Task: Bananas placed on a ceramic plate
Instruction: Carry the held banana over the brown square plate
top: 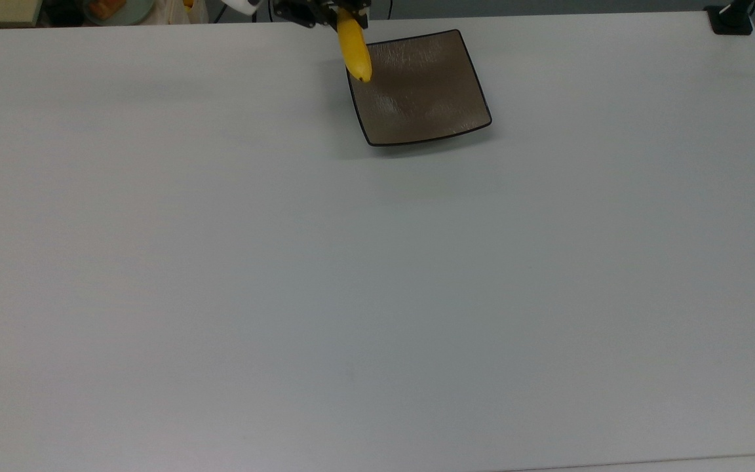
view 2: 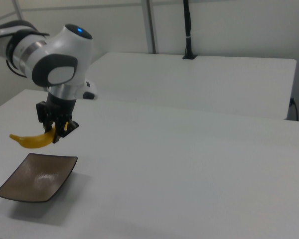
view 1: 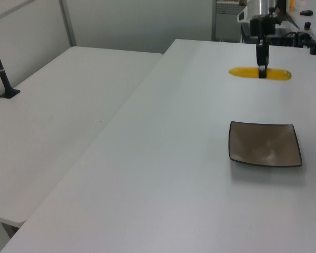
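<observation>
My gripper (view 2: 57, 133) is shut on the yellow banana (view 2: 32, 141) around its middle and holds it in the air above the table. In the top view the banana (top: 355, 52) overlaps the plate's upper left corner. The square brown plate (top: 417, 86) lies flat on the white table (top: 377, 262), with nothing on it. In the left view the banana (view 1: 260, 73) hangs level beyond the plate (view 1: 264, 144), with the gripper (view 1: 262, 70) clamped at its middle. In the right view the banana floats just above the plate's (view 2: 36, 178) far edge.
A second white table (view 1: 52, 116) adjoins this one on the left view's left. A black clamp post (view 1: 1, 68) stands on it. Cluttered equipment (view 1: 300, 26) sits past the table's far end, behind the arm (view 2: 52, 64).
</observation>
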Robot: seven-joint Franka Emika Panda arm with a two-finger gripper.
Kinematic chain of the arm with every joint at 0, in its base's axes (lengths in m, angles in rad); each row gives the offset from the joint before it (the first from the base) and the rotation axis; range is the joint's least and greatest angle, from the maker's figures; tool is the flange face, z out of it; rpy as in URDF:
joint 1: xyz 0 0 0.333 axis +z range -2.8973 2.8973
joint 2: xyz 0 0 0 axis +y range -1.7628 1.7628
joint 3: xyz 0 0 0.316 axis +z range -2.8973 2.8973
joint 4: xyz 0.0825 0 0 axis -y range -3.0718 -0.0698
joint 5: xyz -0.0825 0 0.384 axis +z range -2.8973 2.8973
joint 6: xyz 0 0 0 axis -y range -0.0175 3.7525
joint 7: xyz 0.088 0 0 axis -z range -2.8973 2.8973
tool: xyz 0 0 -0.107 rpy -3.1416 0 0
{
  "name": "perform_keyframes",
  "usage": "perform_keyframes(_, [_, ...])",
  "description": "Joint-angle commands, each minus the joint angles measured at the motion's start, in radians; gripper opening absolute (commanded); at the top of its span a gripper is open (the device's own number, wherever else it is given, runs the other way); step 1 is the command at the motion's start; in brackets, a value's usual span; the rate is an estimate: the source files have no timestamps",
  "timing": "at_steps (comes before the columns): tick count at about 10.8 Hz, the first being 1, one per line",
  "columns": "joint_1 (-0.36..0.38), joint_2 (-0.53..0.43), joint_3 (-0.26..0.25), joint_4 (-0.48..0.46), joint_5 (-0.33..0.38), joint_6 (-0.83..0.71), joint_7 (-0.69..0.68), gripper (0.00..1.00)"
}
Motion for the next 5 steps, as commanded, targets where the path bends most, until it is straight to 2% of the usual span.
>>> perform_keyframes(1, [0.002,-0.014,0.036,-0.148,0.065,0.154,0.009,0.00])
perform_keyframes(2, [0.003,-0.014,0.047,-0.180,0.082,0.206,0.009,0.00])
perform_keyframes(5, [0.011,-0.012,0.127,-0.286,0.087,0.361,0.011,0.00])
